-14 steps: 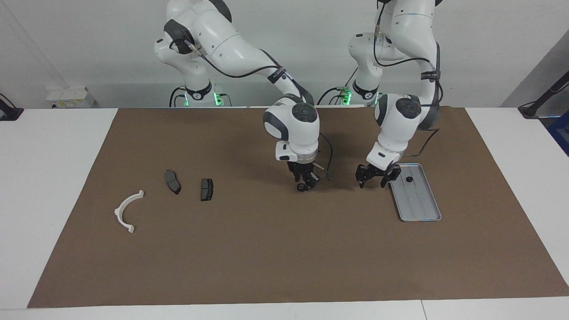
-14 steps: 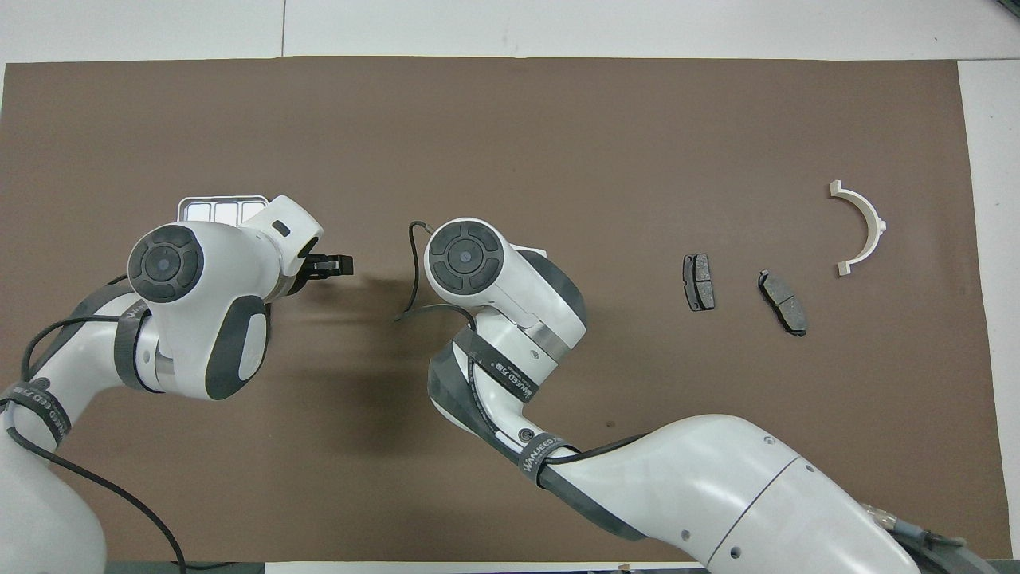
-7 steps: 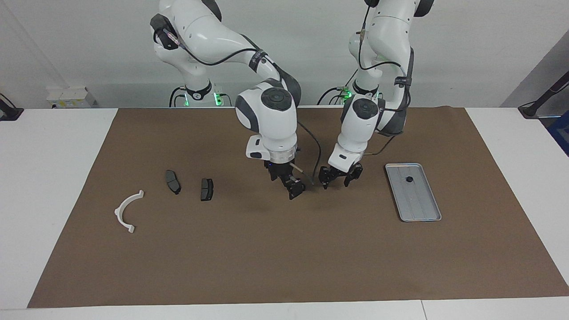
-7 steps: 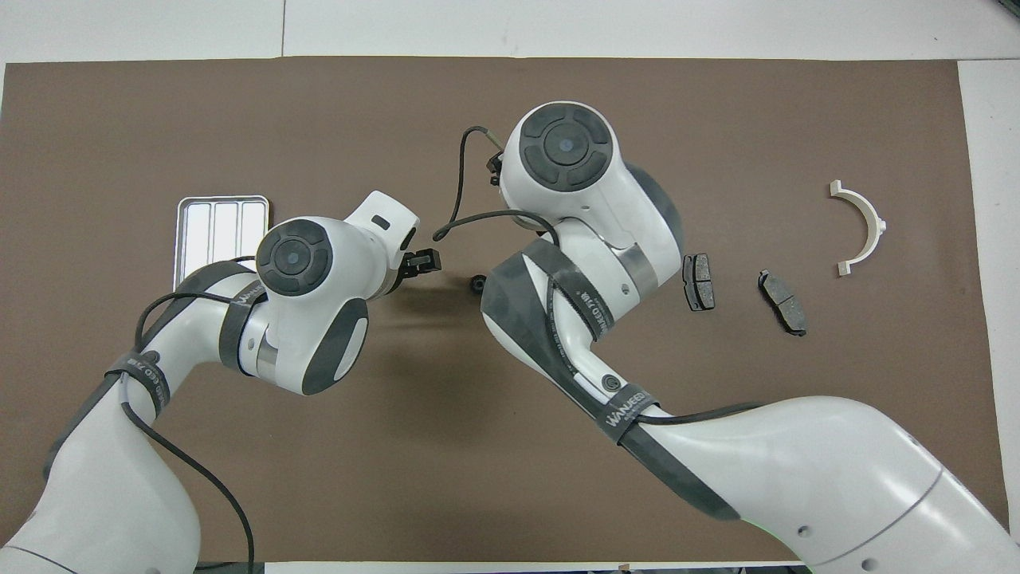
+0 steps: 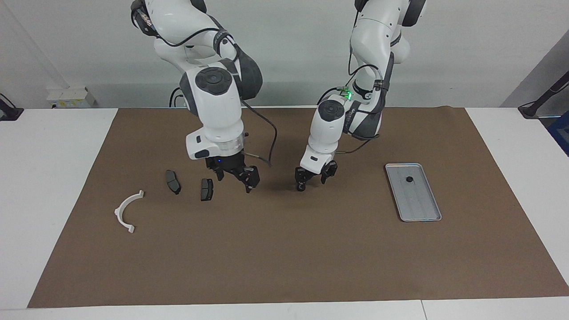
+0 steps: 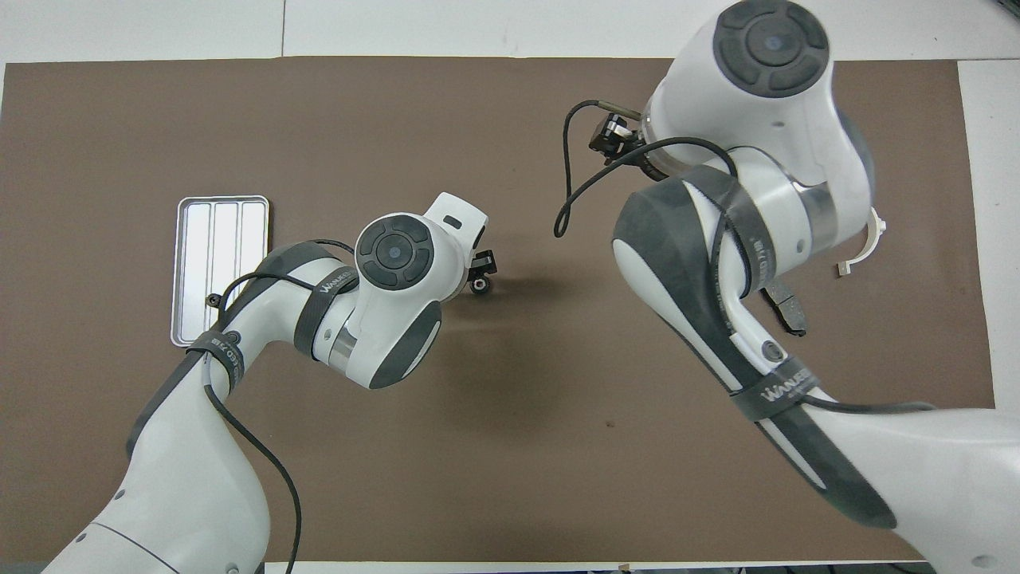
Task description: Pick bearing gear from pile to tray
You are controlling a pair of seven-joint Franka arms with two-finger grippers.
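A small black ring, the bearing gear (image 6: 479, 285), lies on the brown mat mid-table. My left gripper (image 5: 312, 182) is low over it and open, one fingertip right at the ring (image 6: 480, 269). Toward the left arm's end sits the silver tray (image 5: 420, 205), with one black round piece (image 5: 409, 179) in it. My right gripper (image 5: 235, 182) hangs open and empty high above the mat, still short of a dark brake pad (image 5: 206, 189) of the pile. A second pad (image 5: 172, 182) and the white arc (image 5: 126, 210) lie further toward the right arm's end.
A brown mat (image 5: 284, 258) covers most of the white table. In the overhead view the right arm hides one pad and part of the white arc (image 6: 875, 231). A loose black cable (image 5: 266, 151) hangs from the right wrist.
The right gripper let go of the bearing gear on the mat, rose and swung toward the pile. The left gripper came from the tray over to the bearing gear.
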